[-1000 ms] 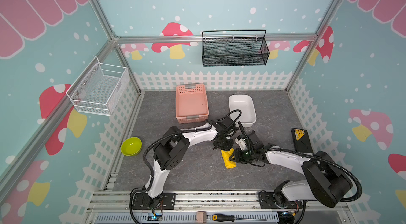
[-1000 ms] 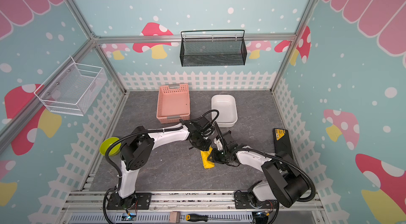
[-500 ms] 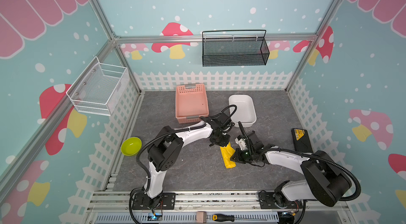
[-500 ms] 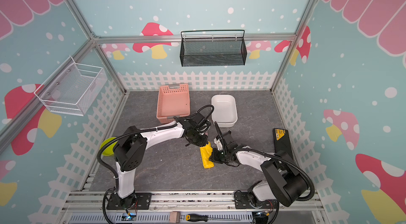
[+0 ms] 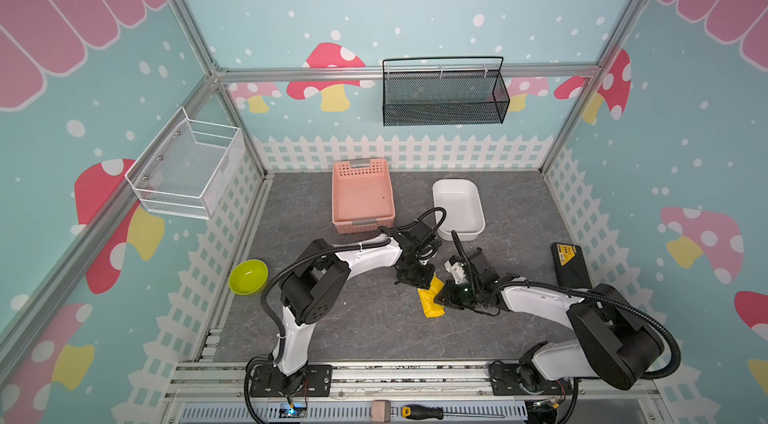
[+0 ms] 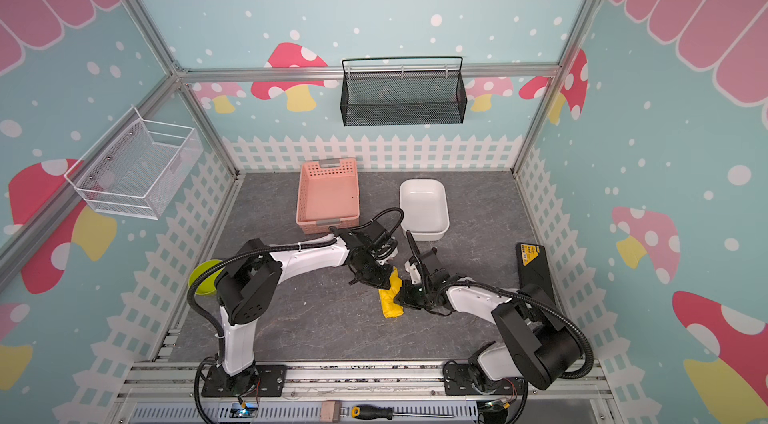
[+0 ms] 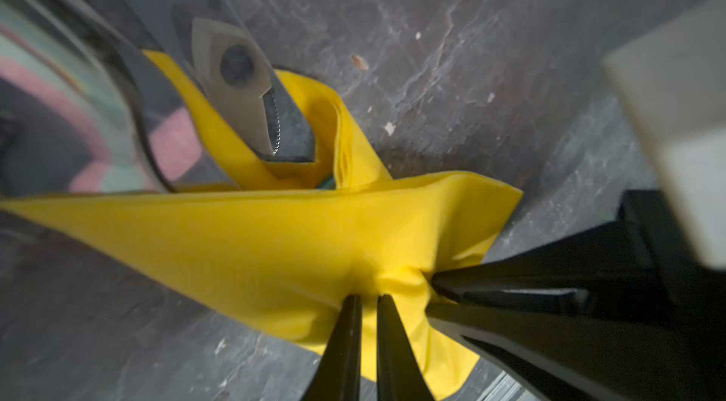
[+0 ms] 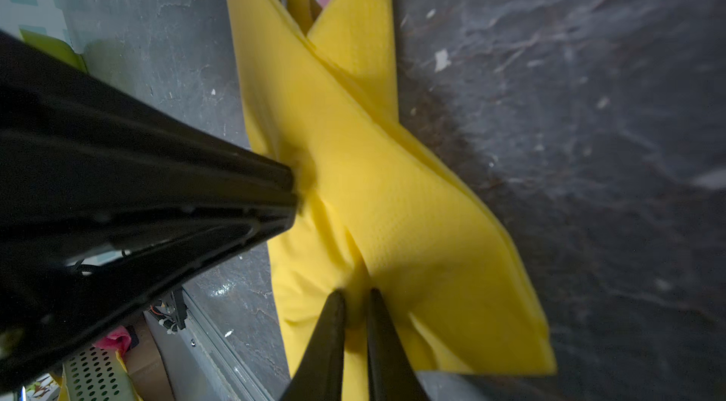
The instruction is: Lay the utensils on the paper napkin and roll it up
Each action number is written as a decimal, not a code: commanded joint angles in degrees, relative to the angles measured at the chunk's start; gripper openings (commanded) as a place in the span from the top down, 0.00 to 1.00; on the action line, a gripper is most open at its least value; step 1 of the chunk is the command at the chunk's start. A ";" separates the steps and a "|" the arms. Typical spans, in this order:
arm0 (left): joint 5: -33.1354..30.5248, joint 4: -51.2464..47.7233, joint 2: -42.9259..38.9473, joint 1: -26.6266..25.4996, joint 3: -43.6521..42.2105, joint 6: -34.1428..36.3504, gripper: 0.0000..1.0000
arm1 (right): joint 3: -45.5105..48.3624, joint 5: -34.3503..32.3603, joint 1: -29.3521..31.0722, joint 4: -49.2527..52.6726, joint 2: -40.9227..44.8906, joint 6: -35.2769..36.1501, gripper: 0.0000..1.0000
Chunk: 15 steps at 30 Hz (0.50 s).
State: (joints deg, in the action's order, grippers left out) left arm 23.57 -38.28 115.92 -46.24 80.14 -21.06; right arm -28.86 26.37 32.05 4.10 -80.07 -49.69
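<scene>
The yellow paper napkin (image 5: 431, 302) lies folded into a narrow bundle on the grey floor, seen in both top views. My left gripper (image 5: 420, 284) stands on its far end and my right gripper (image 5: 439, 300) meets it from the right. The left gripper (image 7: 367, 297) is shut on a puckered fold of the paper napkin (image 7: 275, 238). The right gripper (image 8: 355, 295) is shut on another fold (image 8: 393, 198). The utensils stick out of the far end: a serrated knife blade (image 7: 247, 104) and a shiny spoon bowl (image 7: 98, 112). Their handles are hidden inside.
A pink basket (image 5: 362, 196) and a white dish (image 5: 458, 206) stand behind the arms. A lime-green bowl (image 5: 248, 277) sits at the left fence and a black box (image 5: 568, 266) at the right. A screwdriver (image 5: 432, 412) lies on the front rail.
My left gripper has come a little toward the front, onto the napkin's far end. The right gripper has stayed at the napkin's right side. The bundle has barely shifted.
</scene>
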 commanded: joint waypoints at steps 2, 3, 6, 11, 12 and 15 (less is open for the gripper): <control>0.09 0.14 2.06 0.00 -0.84 0.03 0.88 | 0.48 -2.11 0.25 3.30 2.79 -1.65 0.78; 0.07 0.14 2.18 0.14 -0.95 0.14 0.88 | 0.56 -2.17 0.23 3.65 3.80 -1.96 0.76; -0.16 0.14 2.45 0.62 -1.63 0.32 0.89 | 1.34 -2.34 -0.25 4.55 7.53 -3.49 0.70; -0.52 0.14 2.38 0.97 -2.29 0.48 0.89 | 5.98 0.51 -2.17 4.13 13.63 -6.95 0.59; -0.52 0.15 2.45 0.97 -2.28 0.47 0.89 | 7.01 1.24 -2.41 3.72 14.23 -7.48 0.58; -0.55 0.14 2.47 0.97 -2.28 0.37 0.89 | 10.15 3.87 -2.87 0.57 15.49 -9.71 0.54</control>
State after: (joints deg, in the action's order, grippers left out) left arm 25.15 -37.43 116.05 -45.47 79.64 -21.04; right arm -21.10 27.46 29.56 5.98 -65.43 -56.25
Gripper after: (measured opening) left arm 0.108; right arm 0.459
